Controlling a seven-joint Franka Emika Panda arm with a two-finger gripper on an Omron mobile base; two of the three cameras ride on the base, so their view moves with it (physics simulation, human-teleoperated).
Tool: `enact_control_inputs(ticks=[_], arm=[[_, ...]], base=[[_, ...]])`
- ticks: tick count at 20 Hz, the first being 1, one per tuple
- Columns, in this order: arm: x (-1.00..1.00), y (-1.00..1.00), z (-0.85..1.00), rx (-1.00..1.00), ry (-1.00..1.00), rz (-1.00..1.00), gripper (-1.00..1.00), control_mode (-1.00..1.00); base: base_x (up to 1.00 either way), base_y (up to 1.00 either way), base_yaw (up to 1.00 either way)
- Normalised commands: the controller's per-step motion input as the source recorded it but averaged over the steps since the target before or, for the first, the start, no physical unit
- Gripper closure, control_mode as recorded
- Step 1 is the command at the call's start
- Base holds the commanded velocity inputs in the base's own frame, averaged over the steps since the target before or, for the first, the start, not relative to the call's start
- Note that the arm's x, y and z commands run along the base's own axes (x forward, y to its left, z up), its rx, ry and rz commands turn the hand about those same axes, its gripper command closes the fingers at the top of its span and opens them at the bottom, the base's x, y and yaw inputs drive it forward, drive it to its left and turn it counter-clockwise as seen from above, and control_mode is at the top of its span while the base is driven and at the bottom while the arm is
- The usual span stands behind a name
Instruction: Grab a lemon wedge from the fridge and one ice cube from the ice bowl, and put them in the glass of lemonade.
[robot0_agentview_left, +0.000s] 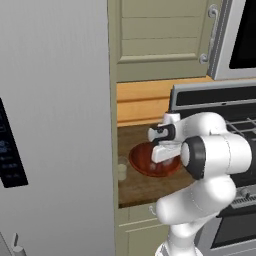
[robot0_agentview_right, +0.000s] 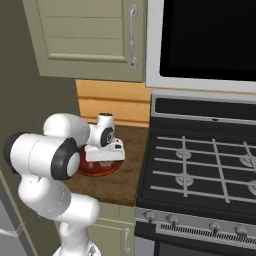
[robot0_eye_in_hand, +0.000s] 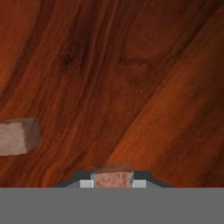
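Two fingertips (robot0_eye_in_hand: 87, 183) of the gripper (robot0_eye_in_hand: 113, 183) pinch one ice cube (robot0_eye_in_hand: 113, 178), squarish, inside the ice bowl (robot0_eye_in_hand: 131, 87).

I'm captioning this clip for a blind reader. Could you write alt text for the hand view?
Close above the glossy reddish-brown inside of the ice bowl, the gripper has its two finger tips closed on a small translucent ice cube at the bottom of the picture. A second ice cube lies on the bowl's floor at the left edge.

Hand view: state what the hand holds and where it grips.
A small translucent ice cube, pinched on two opposite sides between the hand's fingertips, inside the glossy reddish-brown ice bowl.
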Motion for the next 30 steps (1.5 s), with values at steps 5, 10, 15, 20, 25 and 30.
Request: enact_control_inputs(ticks=[5, 10, 15, 20, 25, 30], arm=[[0.03, 0.00, 0.46, 0.10, -0.07, 0.05, 1.00, -1.00], [0.00, 0.01, 0.45, 0.07, -0.17, 0.08, 1.00, -1.00], [-0.16, 0.10, 0.41, 0.05, -0.10, 0.20, 1.00, -1.00], [-0.44, 0.84, 0.42, 0.04, -0.14, 0.14, 1.00, -1.00], [-0.46, 0.97, 0.16, 0.17, -0.28, -0.03, 1.00, -1.00], [-0.22, 0.99, 0.19, 0.09, -0.15, -0.07, 1.00, -1.00]], base=[[0.00, 0.00, 0.00], [0.00, 0.00, 0.00], [0.00, 0.00, 0.00], [0.00, 0.00, 0.00], [0.00, 0.00, 0.00], [0.00, 0.00, 0.00]])
